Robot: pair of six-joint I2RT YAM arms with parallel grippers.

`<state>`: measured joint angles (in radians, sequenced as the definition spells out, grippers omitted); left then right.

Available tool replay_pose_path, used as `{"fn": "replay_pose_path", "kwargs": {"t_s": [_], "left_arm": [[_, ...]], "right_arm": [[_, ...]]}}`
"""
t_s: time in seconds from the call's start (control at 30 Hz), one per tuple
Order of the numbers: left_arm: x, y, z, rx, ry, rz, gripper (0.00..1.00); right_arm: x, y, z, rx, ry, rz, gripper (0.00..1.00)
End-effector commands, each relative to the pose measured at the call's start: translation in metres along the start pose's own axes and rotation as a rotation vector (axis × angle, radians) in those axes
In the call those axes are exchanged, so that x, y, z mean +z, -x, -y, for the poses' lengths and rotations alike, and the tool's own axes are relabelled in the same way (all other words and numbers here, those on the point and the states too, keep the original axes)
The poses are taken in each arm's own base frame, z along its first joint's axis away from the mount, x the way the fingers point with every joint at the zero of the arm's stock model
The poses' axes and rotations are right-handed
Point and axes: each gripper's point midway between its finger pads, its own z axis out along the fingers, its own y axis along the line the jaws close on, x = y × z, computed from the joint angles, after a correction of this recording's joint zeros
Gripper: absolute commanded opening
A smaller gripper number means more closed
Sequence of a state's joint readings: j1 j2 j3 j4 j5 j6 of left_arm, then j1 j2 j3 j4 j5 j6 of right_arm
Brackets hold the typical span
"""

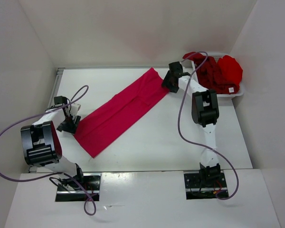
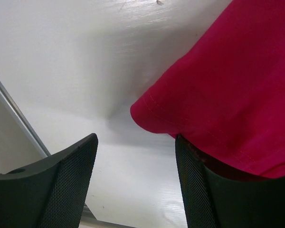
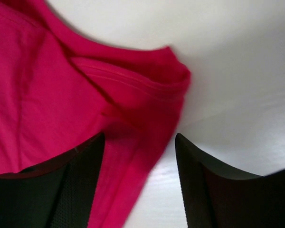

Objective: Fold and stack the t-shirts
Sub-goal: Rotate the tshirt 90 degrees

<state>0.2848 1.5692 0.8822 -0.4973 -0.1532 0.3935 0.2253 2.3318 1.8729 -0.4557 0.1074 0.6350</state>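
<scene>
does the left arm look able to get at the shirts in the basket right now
Probably not. The basket sits in the far right corner, beyond the right arm, while the left gripper is open at the near-left end of the spread crimson shirt.

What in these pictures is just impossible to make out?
Top view: the red heap in the basket is tangled and partly behind the right arm; its white tag is too small to read.
Left wrist view: the pink shirt runs off the edge.
Right wrist view: its hem is blurred.
</scene>
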Motion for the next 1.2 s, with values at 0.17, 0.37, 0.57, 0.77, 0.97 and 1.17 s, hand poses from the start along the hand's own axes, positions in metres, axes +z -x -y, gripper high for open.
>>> {"fn": "replay_pose_path", "kwargs": {"t_s": [0.17, 0.37, 0.57, 0.77, 0.97, 1.17], "left_arm": [[-0.024, 0.022, -0.006, -0.002, -0.015, 0.084, 0.74], [-0.037, 0.026, 0.003, 0.020, -0.083, 0.107, 0.75], [-0.045, 0.035, 0.044, 0.155, -0.163, 0.120, 0.75], [-0.031, 0.050, 0.074, 0.220, -0.171, 0.115, 0.75], [-0.011, 0.059, 0.061, 0.136, -0.080, 0.073, 0.75], [0.011, 0.055, 0.071, 0.124, -0.136, 0.033, 0.75]], "right_arm": [[0.023, 0.009, -0.016, 0.024, 0.054, -0.027, 0.30], [0.036, 0.046, -0.041, -0.063, 0.145, -0.007, 0.00], [0.002, 0.113, -0.079, -0.110, 0.201, 0.203, 0.17], [-0.027, 0.132, -0.044, -0.192, 0.062, 0.224, 0.82], [-0.091, 0.127, -0.060, -0.236, 0.025, 0.225, 0.82], [-0.148, 0.110, -0.088, -0.316, 0.029, 0.253, 0.82]]}}
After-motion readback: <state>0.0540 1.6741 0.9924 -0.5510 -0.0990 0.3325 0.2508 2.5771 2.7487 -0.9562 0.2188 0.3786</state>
